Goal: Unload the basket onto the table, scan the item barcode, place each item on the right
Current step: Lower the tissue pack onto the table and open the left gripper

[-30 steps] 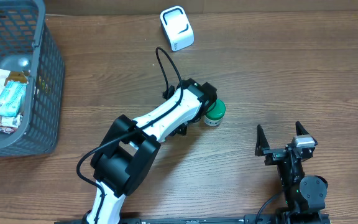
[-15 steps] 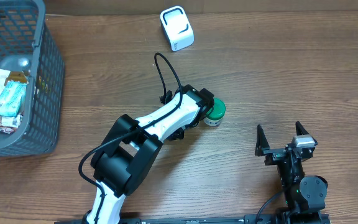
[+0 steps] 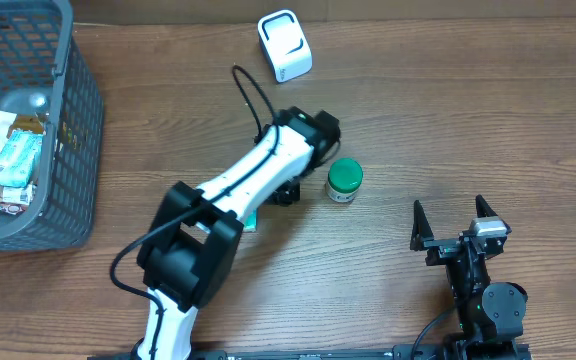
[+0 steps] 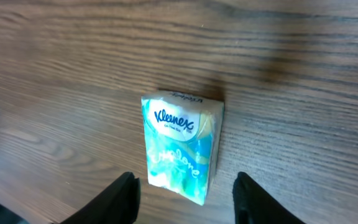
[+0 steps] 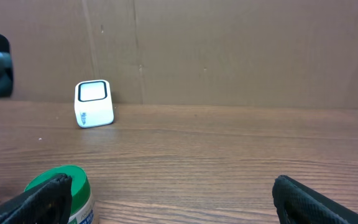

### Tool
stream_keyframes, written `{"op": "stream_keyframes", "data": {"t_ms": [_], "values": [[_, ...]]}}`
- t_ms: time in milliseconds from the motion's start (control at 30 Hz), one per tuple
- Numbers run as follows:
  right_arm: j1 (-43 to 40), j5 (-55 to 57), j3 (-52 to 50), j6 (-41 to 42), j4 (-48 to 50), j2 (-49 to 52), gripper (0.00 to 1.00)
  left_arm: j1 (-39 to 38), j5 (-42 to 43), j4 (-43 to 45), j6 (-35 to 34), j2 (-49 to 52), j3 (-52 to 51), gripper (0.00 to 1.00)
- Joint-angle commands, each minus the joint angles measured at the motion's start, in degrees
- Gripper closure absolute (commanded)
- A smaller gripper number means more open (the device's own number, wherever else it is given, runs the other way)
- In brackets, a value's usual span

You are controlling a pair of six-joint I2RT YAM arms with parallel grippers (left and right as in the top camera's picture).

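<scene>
Left wrist view: your left gripper stands released, Kleenex tissue pack lying free at 12 o'clock of its fingers; right gripper spread wide.

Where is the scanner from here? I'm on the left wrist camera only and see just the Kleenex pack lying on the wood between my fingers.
Observer: The white scanner stands near the far edge of the table, beyond the left arm.
Operator: Is anything near the pack that I could knock?
Observer: A green-lidded jar stands upright just to the right of that arm.
Operator: And the right gripper?
Observer: The right gripper sits at the near right of the table, open and empty.
</scene>
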Motion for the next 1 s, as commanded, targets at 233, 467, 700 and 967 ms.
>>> {"op": "stream_keyframes", "data": {"t_ms": [233,467,700,967], "values": [[0.2,0.5,-0.5,-0.3,0.2,-0.4,0.00,10.0,19.3,1.2,12.4,-2.6,0.8,0.56],[0.2,0.5,-0.5,-0.3,0.2,-0.4,0.00,12.2,19.2,-2.2,15.3,-2.6,0.7,0.54],[0.2,0.5,-0.5,-0.3,0.2,-0.4,0.00,13.6,15.9,-4.0,14.9,-2.6,-0.2,0.56],[0.2,0.5,-0.5,-0.3,0.2,-0.4,0.00,16.2,12.3,-2.8,10.3,-2.6,-4.9,0.78]]}}
